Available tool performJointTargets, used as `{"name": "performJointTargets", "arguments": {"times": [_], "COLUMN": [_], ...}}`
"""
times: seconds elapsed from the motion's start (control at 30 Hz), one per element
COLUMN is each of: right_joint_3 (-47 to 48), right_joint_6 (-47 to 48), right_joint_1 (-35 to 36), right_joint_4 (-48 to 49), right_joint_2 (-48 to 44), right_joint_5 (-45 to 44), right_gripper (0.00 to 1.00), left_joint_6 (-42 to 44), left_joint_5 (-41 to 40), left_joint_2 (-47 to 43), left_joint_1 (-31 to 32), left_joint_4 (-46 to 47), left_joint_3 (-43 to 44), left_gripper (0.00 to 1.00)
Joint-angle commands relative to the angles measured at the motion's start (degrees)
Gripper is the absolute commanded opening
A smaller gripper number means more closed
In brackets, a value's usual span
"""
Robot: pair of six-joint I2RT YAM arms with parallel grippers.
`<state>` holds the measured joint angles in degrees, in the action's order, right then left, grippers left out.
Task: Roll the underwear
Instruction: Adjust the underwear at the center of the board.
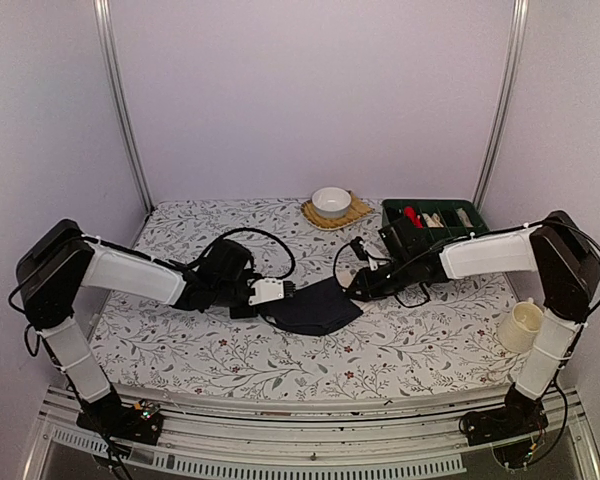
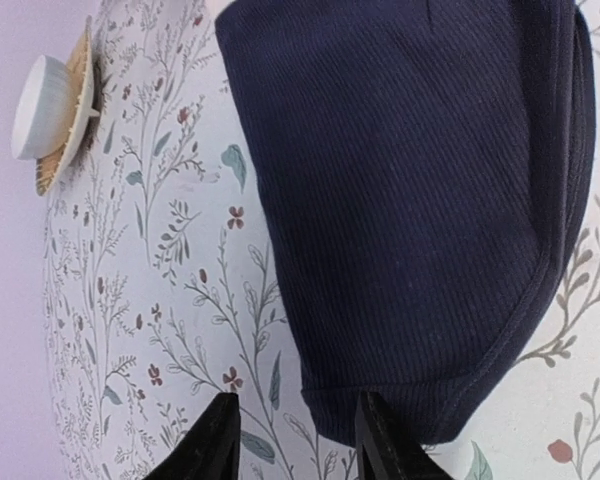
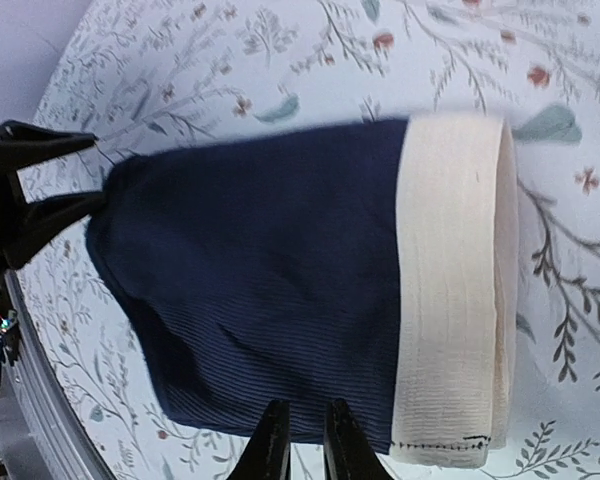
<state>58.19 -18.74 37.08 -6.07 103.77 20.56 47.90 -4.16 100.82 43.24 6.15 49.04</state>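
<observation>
One dark navy underwear point(image 1: 315, 305) lies flat on the flowered cloth at mid-table. It also shows in the left wrist view point(image 2: 410, 200) and in the right wrist view point(image 3: 260, 280), where its white waistband point(image 3: 450, 290) is seen. I see no orange-red tag, and a second garment is out of view. My left gripper point(image 1: 288, 292) point(image 2: 295, 400) is open, its jaws straddling the garment's left corner. My right gripper point(image 1: 360, 287) point(image 3: 305, 405) is nearly closed, with a thin slit, over the garment's right edge; I see no cloth pinched.
A white bowl point(image 1: 331, 200) point(image 2: 38, 105) sits on a woven mat point(image 1: 357, 211) at the back. A green bin point(image 1: 395, 212) with several items stands at the back right. A cream cup point(image 1: 520, 325) stands by the right arm's base.
</observation>
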Motion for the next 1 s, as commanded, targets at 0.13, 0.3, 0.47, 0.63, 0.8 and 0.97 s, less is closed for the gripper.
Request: {"name": "performJointTargets", "arguments": {"times": [0.13, 0.3, 0.47, 0.63, 0.8, 0.97], "right_joint_3": [13.8, 21.0, 23.3, 20.0, 18.7, 18.5], "right_joint_6": [2.2, 2.1, 0.6, -2.0, -4.2, -4.5], "right_joint_1": [0.1, -0.4, -1.5, -3.6, -5.9, -6.0], "right_joint_4": [-4.9, -4.6, -4.2, -1.9, -1.7, -1.8], "right_joint_2": [0.3, 8.1, 14.8, 18.1, 20.8, 20.2], "right_joint_5": [-3.0, -5.2, -5.4, -6.0, -3.3, -1.8], "right_gripper": [0.17, 0.17, 0.15, 0.15, 0.14, 0.12], "left_joint_6": [-3.5, -3.4, -2.6, -1.4, -0.5, 0.2], "left_joint_5": [3.4, -0.4, -1.5, -1.4, -3.7, -5.5], "left_joint_2": [-3.1, 1.7, 4.0, 4.5, 6.1, 6.3], "left_joint_1": [0.5, 1.1, 1.4, 2.6, 3.9, 5.0], "left_joint_4": [-3.0, -2.2, -0.8, 0.5, 1.3, 2.1], "left_joint_3": [4.5, 5.8, 3.0, -0.9, -2.7, -3.7], "left_gripper": [0.35, 0.19, 0.14, 0.12, 0.12, 0.12]}}
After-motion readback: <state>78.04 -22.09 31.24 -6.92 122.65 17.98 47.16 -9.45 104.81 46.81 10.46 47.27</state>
